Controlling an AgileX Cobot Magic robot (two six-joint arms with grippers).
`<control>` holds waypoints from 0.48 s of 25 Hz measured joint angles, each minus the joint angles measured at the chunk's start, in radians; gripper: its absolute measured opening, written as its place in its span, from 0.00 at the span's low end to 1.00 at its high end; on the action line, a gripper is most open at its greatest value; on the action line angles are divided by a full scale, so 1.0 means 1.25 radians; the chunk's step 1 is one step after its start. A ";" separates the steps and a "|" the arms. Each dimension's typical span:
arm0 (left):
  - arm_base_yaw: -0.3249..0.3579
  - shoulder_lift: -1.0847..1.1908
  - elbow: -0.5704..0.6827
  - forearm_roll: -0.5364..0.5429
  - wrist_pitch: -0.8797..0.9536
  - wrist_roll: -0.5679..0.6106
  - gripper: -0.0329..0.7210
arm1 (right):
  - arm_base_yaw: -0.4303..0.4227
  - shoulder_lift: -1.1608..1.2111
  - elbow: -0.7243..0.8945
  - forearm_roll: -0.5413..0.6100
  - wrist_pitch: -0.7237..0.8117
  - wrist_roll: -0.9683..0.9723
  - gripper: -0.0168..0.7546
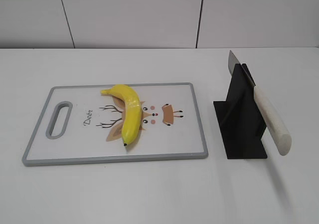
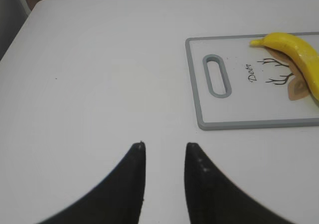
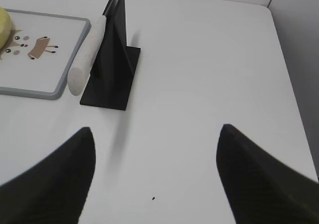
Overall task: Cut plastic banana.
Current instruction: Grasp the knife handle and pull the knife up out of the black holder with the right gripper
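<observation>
In the exterior view, a white cutting board (image 1: 194, 119) with a grey rim and a slot handle at its left end is seen lying flat on the white table (image 1: 149, 189). The plastic banana (image 1: 129, 113) is laid on the middle of the board, over a printed deer picture, with its stem toward the far edge and its black tip toward the near edge. To the right of the board, apart from it, a black stand (image 1: 240, 121) is set on the table. A knife (image 1: 264, 109) is propped in the stand, its pale handle slanting down toward the front right and its blade tip showing above the stand's top. No arm is seen in this view.

In the left wrist view, the left gripper (image 2: 164, 146) is held over bare table, left of and nearer than the board's handle end. Its two dark fingers are parted by a narrow gap and nothing is held between them. The stem end of the banana is visible on the board at the upper right.

In the right wrist view, the right gripper (image 3: 154, 129) is spread wide and holds nothing; it appears to hang above the table, though its height cannot be judged well. The stand and the knife lie ahead to its left, with the board's corner just to the left of them.
</observation>
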 joint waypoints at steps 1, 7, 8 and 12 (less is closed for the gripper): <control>0.000 0.000 0.000 0.000 0.000 0.000 0.46 | 0.000 0.002 -0.003 0.000 0.000 0.000 0.78; 0.000 0.000 0.000 0.002 0.000 0.000 0.89 | -0.001 0.134 -0.066 -0.001 0.035 0.026 0.78; 0.000 0.000 0.000 0.002 0.001 0.000 0.91 | -0.001 0.168 -0.079 -0.001 0.048 0.037 0.78; 0.000 0.000 0.000 0.003 0.001 0.000 0.92 | -0.001 0.301 -0.128 0.008 0.073 0.054 0.78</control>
